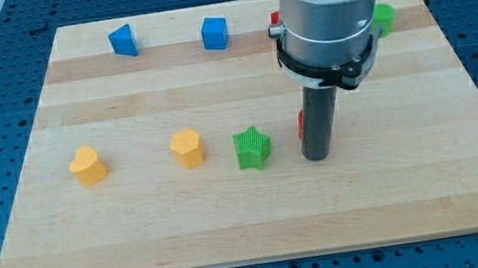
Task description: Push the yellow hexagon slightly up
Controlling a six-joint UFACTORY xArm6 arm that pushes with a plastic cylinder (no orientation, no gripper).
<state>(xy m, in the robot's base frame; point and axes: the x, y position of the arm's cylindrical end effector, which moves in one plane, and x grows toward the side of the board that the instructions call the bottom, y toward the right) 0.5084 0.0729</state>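
The yellow hexagon (187, 147) sits on the wooden board (141, 230), left of centre. My tip (317, 156) is down on the board well to the right of it, past the green star (252, 147), which lies between them. A yellow heart-shaped block (88, 165) lies further to the left of the hexagon. A red block (300, 126) is mostly hidden behind the rod, right beside my tip.
A blue triangular block (123, 40) and a blue cube (215, 33) lie near the view's top. A green block (383, 18) and another red block (275, 24) are partly hidden behind the arm at the top right.
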